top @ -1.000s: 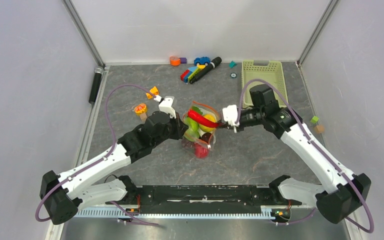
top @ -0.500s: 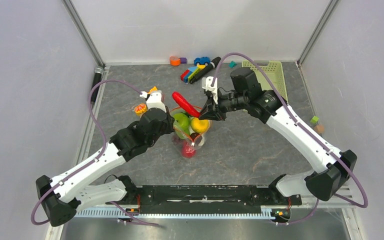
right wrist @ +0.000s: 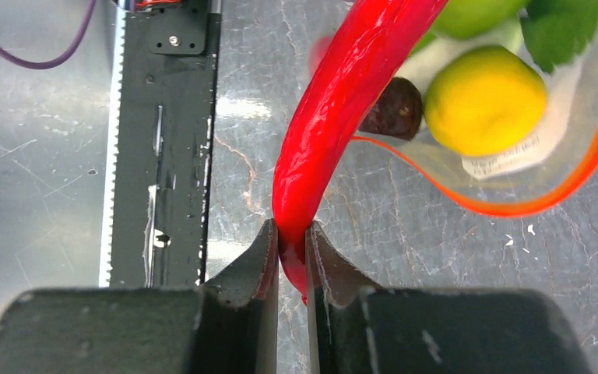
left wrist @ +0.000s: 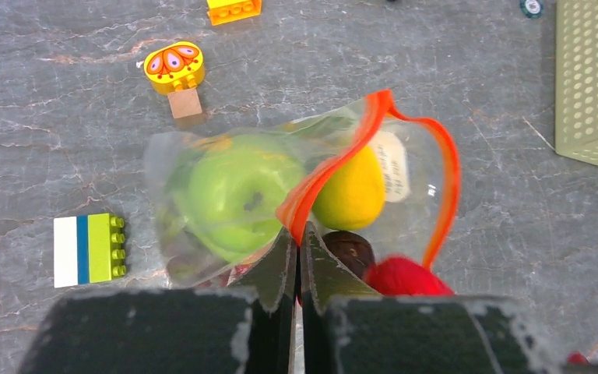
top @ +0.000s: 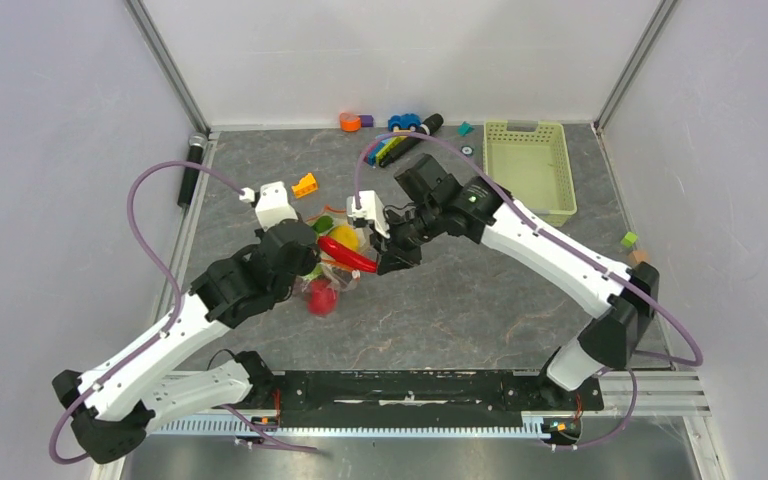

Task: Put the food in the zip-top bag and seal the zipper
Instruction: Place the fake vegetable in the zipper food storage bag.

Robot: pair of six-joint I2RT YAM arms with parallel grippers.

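Observation:
The clear zip-top bag (left wrist: 202, 167) hangs over the table. My left gripper (left wrist: 299, 236) is shut on its red-orange zipper (left wrist: 445, 167) edge, and the mouth gapes in a loop. Inside lie food pieces: a green apple (left wrist: 233, 195), a yellow fruit (left wrist: 350, 193), a dark grape (left wrist: 352, 251) and something red (left wrist: 405, 276). My right gripper (right wrist: 292, 243) is shut on the narrow end of the red chili (right wrist: 342, 86). The chili's other end reaches over the bag mouth. From above, the chili (top: 347, 254) lies between the left gripper (top: 310, 263) and right gripper (top: 380, 262).
A pale green basket (top: 525, 165) stands at the back right. Toy blocks and a black marker (top: 400, 140) lie along the back edge, with an orange block (top: 305, 184) nearer. A flower toy (left wrist: 174, 64) and a striped block (left wrist: 86, 249) sit by the bag's left side.
Both arms have swung left, carrying the bag and the chili with them. The chili has come down from above the bag to lie across its mouth.

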